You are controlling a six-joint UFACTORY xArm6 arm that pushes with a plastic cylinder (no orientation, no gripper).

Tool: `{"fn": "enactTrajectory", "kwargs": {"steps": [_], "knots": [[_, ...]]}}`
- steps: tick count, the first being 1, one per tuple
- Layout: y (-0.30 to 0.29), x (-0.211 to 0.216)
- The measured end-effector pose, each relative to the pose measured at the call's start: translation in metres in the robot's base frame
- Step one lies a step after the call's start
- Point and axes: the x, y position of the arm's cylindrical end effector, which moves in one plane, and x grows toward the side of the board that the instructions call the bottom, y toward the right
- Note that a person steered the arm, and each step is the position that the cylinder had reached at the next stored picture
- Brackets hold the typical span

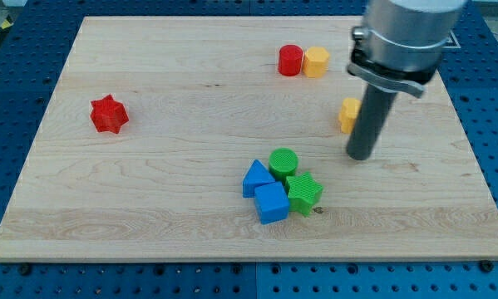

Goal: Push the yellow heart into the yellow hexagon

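- My tip (359,155), the lower end of the straight dark rod, rests on the pale wooden board (190,100) in the view's right half; the rod has no jaws, so there is nothing on it to be apart or together, and it holds nothing.
- The small yellow heart block (347,114) lies just to the view's left of the rod, above my tip and partly hidden behind the shaft; only its left part shows, so I cannot tell whether rod and heart touch.
- The yellow hexagon block (316,61) sits nearer the view's top, up and to the left of the heart and clearly apart from it.
- A red cylinder block (290,60) stands just beside the hexagon on its left; the two look to be touching or nearly so.
- A red star block (109,114) lies alone at the view's left, well apart from everything else.
- A cluster of four sits below and to the left of my tip, apart from it: a green cylinder block (283,161) at the top, a green star block (303,193) at the right, a blue triangular block (256,178) at the left, and a blue cube block (271,203) at the bottom.
- These four are packed close together, each against its neighbours.
- The board lies on a blue perforated table top (490,124).
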Motion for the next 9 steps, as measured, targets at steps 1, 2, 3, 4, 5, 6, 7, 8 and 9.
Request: {"fn": "enactTrajectory", "kwargs": {"steps": [1,2,3,4,5,6,7,8,9], "knots": [[0.015,-0.018],[0.012,-0.024],[0.011,-0.024],[0.009,-0.032],[0.009,-0.034],[0.008,-0.035],[-0.001,-0.040],[-0.005,-0.040],[-0.018,-0.040]]}}
